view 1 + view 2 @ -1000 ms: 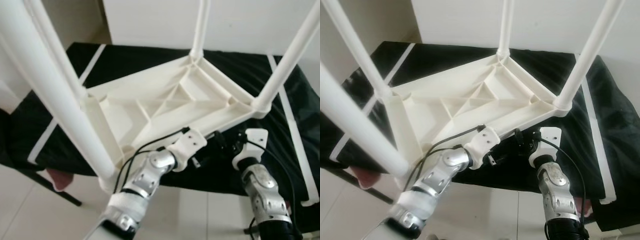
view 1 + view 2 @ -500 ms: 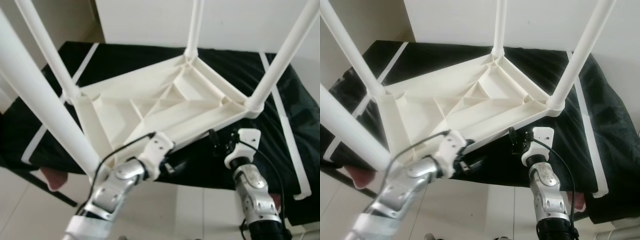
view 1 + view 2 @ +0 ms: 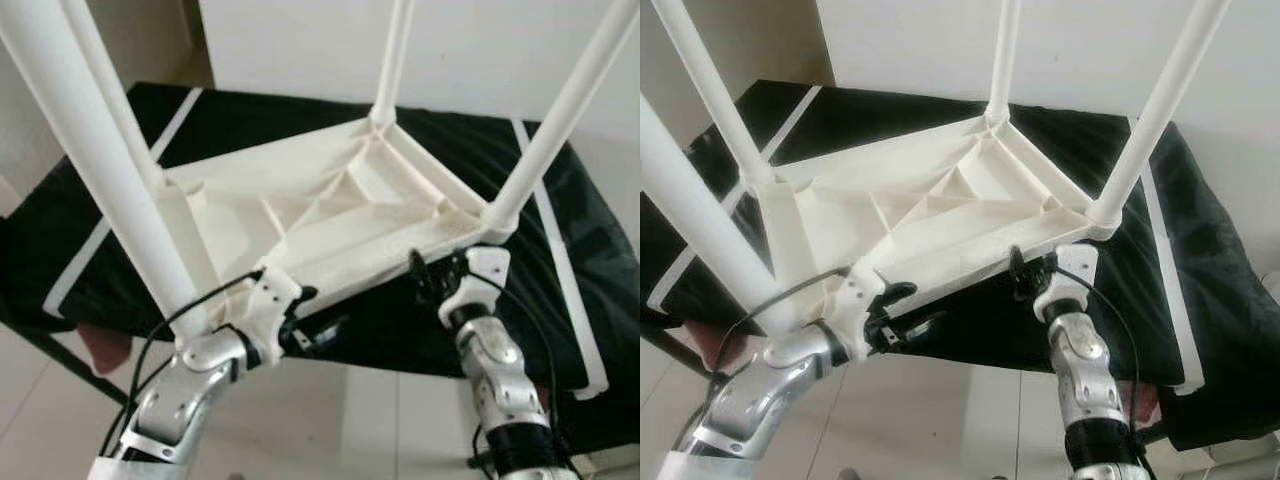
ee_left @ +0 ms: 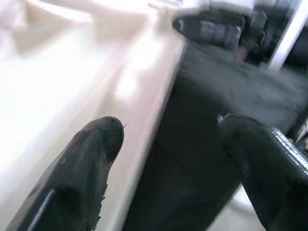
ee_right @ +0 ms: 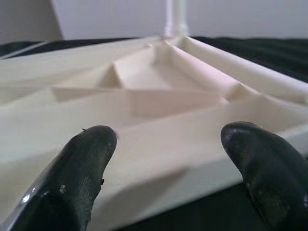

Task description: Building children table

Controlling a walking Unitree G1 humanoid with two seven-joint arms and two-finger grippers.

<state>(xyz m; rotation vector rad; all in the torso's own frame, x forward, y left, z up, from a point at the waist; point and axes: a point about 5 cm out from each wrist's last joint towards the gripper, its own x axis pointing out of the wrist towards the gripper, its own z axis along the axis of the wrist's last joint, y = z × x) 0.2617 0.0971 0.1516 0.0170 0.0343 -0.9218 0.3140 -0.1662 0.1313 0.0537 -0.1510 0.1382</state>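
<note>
A white plastic children's table (image 3: 330,200) lies upside down on a black-covered surface (image 3: 250,120), its underside ribs showing. Legs stand up from its corners: a thick near-left leg (image 3: 100,150), a far leg (image 3: 393,55) and a right leg (image 3: 560,110). My left gripper (image 3: 305,328) is open at the table's near rim; in the left wrist view (image 4: 168,139) one finger lies over the white rim and the other over the black cloth. My right gripper (image 3: 432,275) is open just below the near-right corner, facing the rim (image 5: 159,144).
White tape strips (image 3: 560,270) cross the black cover, which drops off at its front edge to a pale tiled floor (image 3: 350,420). A white wall (image 3: 290,40) stands behind. A reddish object (image 3: 100,348) sits low at the left, under the cover's edge.
My left arm has drawn up slightly and to the left along the near rim. My right gripper has come up closer to the near-right corner. The camera has shifted slightly.
</note>
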